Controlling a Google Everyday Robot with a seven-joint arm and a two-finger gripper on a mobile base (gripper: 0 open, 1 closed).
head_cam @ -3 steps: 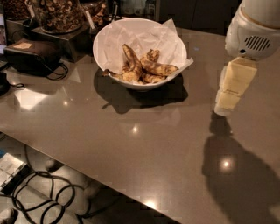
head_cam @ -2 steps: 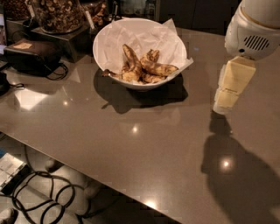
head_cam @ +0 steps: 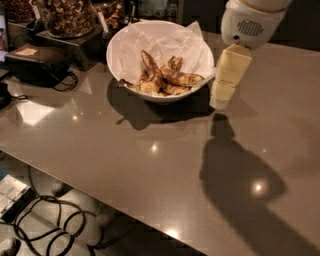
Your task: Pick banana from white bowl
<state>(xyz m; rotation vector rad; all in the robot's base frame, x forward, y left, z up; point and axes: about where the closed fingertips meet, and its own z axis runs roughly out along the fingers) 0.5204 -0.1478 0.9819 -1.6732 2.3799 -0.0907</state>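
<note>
Banana [head_cam: 150, 71] lies in the bowl [head_cam: 161, 96] on crumpled paper, its long axis running far-to-near with a slight slant. It sits left of the tool [head_cam: 221, 101] in view. Tool hangs just outside the bowl's right rim, over the desk [head_cam: 150, 165] — nothing visibly held, opening cannot tell.

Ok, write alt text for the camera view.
The robot's pincer hangs beside a paper-lined white bowl of overripe bananas on a grey-brown table. A glass jar of brown snacks stands behind the bowl.
</note>
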